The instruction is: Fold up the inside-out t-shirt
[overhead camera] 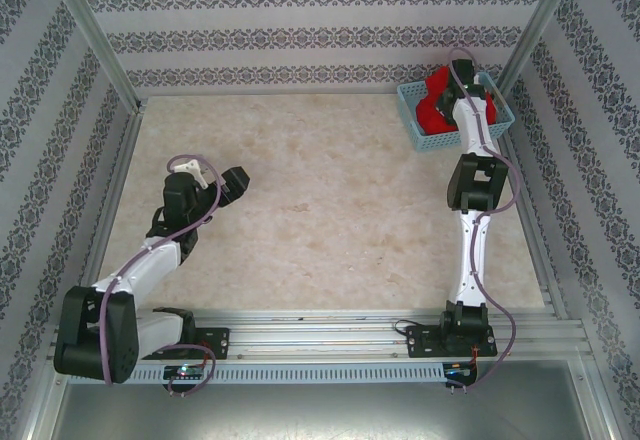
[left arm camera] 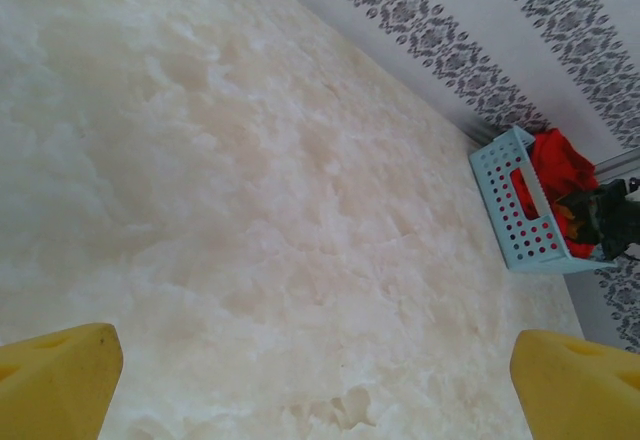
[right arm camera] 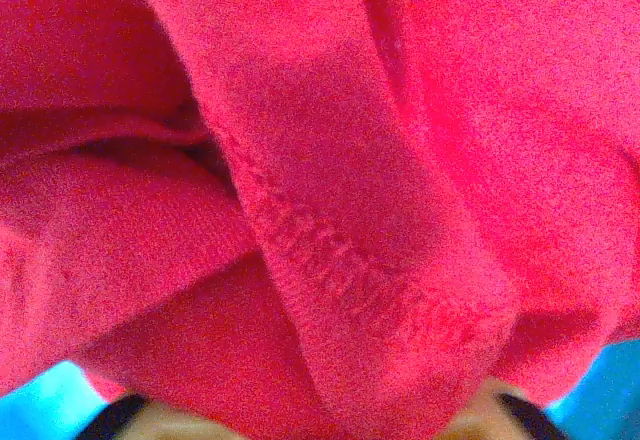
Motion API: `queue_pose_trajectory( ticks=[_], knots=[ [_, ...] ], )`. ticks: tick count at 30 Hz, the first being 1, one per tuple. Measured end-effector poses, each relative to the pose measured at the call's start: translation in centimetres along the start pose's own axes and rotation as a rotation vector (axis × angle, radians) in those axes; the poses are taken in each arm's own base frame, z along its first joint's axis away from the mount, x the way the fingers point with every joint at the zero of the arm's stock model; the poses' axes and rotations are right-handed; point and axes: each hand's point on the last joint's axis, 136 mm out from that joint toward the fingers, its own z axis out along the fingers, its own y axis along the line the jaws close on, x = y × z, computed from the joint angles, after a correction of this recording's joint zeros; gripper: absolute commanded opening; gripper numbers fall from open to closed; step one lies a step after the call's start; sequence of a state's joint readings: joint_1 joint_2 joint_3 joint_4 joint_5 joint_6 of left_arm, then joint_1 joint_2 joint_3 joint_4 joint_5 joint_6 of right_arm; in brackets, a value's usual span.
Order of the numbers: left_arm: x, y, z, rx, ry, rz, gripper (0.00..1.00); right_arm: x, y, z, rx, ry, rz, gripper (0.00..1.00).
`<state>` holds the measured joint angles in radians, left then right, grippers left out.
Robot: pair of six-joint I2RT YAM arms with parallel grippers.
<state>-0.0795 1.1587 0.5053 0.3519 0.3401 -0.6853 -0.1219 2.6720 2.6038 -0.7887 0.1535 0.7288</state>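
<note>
- The table point(overhead camera: 330, 210) is viewed from high above its near edge, facing down and forward.
- From the left wrist it is viewed low and obliquely; the basket point(left arm camera: 500, 185) is shared with the overhead view.
- The red t-shirt point(right arm camera: 330, 160) is seen pressed close from the right wrist.

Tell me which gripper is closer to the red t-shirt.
Right. The right gripper is down in the basket, against the red t-shirt; the left gripper hovers over the table, far across from it.
</note>
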Motion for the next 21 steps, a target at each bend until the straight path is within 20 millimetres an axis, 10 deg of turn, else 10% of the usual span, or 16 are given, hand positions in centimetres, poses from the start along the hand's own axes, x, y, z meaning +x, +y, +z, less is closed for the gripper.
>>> queue_pose_trajectory(
  ticks=[21],
  knots=[
    [-1.7, -2.7, -2.3, 0.069, -0.069, 0.022, 1.00, -3.6, 6.7, -19.2, -0.320, -0.423, -0.072, 0.00]
  ],
)
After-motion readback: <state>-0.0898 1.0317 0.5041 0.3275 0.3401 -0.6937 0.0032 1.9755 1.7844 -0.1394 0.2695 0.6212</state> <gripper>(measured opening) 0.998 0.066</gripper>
